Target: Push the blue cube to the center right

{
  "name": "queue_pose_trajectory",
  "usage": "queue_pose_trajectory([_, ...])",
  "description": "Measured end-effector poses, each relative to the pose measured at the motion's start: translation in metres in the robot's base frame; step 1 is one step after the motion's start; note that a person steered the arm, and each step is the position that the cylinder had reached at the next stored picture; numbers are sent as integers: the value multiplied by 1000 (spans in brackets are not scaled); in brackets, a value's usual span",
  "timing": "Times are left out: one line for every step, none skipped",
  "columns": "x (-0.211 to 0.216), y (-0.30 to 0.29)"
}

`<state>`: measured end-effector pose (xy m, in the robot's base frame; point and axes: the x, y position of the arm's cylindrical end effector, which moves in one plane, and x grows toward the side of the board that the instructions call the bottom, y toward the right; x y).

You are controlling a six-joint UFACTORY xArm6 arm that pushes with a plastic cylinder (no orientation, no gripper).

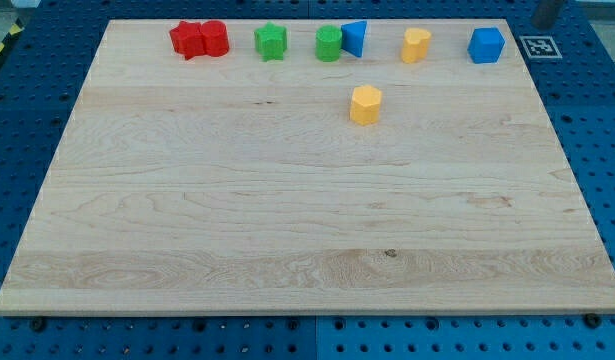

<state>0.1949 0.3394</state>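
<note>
The blue cube point(485, 45) sits near the top right corner of the wooden board point(287, 220). My tip point(544, 23) shows at the view's top right, just beyond the board's right edge, up and to the right of the blue cube and apart from it. Only the lowest stretch of the rod shows.
Along the top edge lie a red star point(189, 40) touching a red cylinder point(215, 38), a green star point(271, 42), a green cylinder point(329, 43) touching a blue triangle point(354, 38), and a yellow heart point(416, 45). A yellow hexagon point(366, 104) lies lower. A marker tag point(538, 46) sits off the board's right corner.
</note>
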Motion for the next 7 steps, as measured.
queue_pose_trajectory([-2, -2])
queue_pose_trajectory([-2, -54])
queue_pose_trajectory([-2, -144])
queue_pose_trajectory([-2, -157])
queue_pose_trajectory([4, -136])
queue_pose_trajectory([21, -119])
queue_pose_trajectory([45, -109])
